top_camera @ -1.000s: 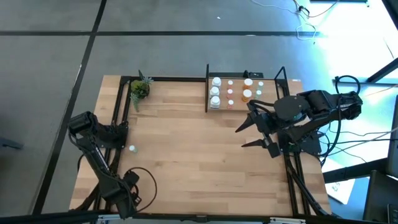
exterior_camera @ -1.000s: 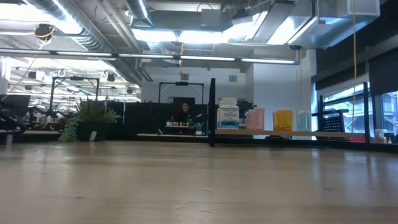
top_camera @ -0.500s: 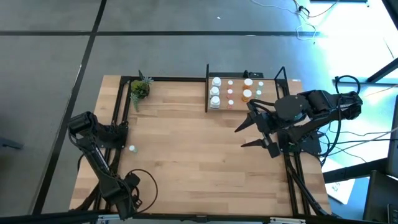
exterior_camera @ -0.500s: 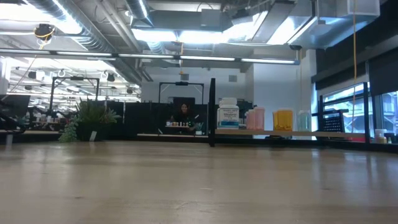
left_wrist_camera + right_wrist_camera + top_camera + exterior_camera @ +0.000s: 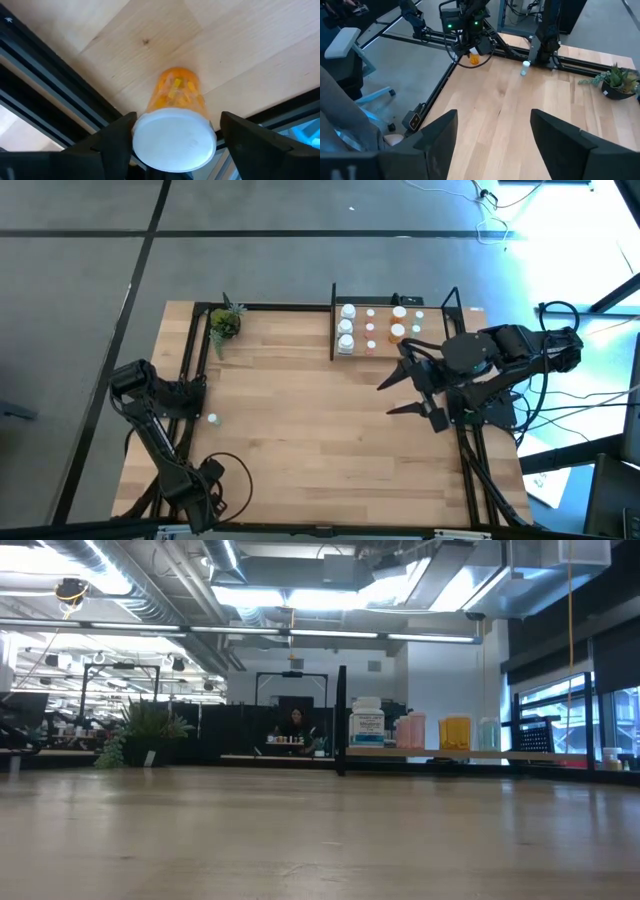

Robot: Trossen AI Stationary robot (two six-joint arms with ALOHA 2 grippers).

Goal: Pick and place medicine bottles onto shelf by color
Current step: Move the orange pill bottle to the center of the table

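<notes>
An orange bottle (image 5: 175,97) is framed between the fingers of the left claw (image 5: 175,132) at the bench's (image 5: 300,430) left edge; closure is not yet judged complete. Firm gripping, then carriage to the shelf (image 5: 385,350), is called for. The right claw (image 5: 400,393) is held open near the shelf.

Two arms are seen at the counter (image 5: 300,430), each with one gripper. One shelf (image 5: 395,352) and one potted plant (image 5: 224,323) are counted.

Ten bottles are counted on the shelf; one teal bottle (image 5: 212,418) and one orange bottle (image 5: 176,95) are counted elsewhere.
</notes>
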